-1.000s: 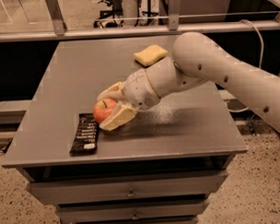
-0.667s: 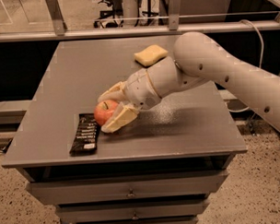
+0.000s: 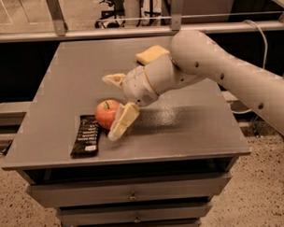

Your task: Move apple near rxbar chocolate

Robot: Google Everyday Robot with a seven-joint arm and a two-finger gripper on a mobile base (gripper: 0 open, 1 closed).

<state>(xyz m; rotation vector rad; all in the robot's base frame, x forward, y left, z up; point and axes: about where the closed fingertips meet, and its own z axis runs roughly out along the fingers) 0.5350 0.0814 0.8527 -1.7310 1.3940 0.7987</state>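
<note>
The red apple rests on the grey table, right beside the upper right end of the black-brown rxbar chocolate, which lies flat near the front left edge. My gripper reaches in from the right and is open. One finger is raised above and behind the apple, clear of it. The other finger lies against the apple's right side. Nothing is held.
A pale yellow sponge lies at the back of the table, partly behind my arm. Drawers sit below the tabletop. A metal rail runs behind the table.
The fingers were partly open around the apple. Now they have spread apart and the upper finger has lifted off; the apple stays beside the bar.
</note>
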